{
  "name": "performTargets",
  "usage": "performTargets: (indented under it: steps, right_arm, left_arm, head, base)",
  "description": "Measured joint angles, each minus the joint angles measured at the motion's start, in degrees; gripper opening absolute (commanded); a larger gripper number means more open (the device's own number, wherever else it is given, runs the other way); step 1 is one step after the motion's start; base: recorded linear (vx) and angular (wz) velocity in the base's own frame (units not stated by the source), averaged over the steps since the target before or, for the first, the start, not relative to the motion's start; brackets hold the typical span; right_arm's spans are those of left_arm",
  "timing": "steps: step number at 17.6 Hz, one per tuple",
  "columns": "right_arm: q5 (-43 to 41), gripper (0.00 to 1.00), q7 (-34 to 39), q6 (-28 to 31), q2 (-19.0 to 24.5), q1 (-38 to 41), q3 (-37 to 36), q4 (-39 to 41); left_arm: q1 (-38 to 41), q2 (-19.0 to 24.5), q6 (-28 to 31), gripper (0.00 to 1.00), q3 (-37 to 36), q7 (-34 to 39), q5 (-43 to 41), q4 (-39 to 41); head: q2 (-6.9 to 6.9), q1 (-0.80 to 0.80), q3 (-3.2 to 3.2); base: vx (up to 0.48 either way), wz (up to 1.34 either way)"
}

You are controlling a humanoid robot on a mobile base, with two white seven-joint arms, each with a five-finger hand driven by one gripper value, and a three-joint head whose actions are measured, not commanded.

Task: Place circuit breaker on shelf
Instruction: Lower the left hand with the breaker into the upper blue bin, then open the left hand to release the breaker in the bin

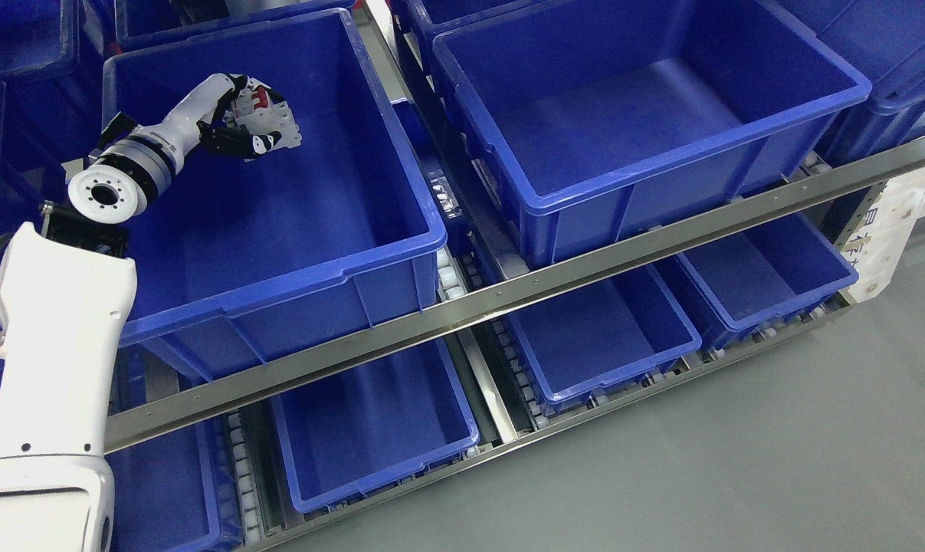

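White hard circuit breaker [267, 123] looks small and light; the left hand [240, 126] holds its sides over the blue bin [278, 230].

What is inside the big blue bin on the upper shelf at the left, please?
Inside the left blue bin is the left hand, its fingers closed around a white circuit breaker. The visible floor is bare. The part of the floor under the arm is covered.

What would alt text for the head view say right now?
The robot's left hand holds a white circuit breaker with a red switch over the left large blue plastic bin on the metal-railed shelf. A second, empty blue bin sits to its right, with smaller blue bins on the tier below.
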State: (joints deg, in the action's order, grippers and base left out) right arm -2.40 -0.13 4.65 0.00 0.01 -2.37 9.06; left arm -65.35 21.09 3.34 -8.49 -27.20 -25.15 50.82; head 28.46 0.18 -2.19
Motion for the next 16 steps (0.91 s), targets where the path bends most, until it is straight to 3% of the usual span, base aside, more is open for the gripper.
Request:
performTargets:
  steps: [8,11,16]
  right_arm:
    - [0.01,1.00,0.00,0.00,0.00,0.00,0.00,0.00]
    - [0.01,1.00,0.00,0.00,0.00,0.00,0.00,0.00]
    - [0.01,1.00,0.00,0.00,0.00,0.00,0.00,0.00]
  left_arm:
    - [-3.07,-0.52,-0.23,0.40,-1.31,1.69,-0.78,-7.61]
    - [-3.49,-1.00,-0.26,0.52,-1.51,2.62,-0.87,-9.99]
    - [-3.86,-1.66,-0.34,0.59,-1.53,3.47,-0.92,-12.62]
  head:
    - [0.00,0.00,0.00]
    - [0.00,0.00,0.00]
    - [0.00,0.00,0.00]
  base:
    - [0.000,0.00]
    - [0.000,0.00]
    - [0.000,0.00]
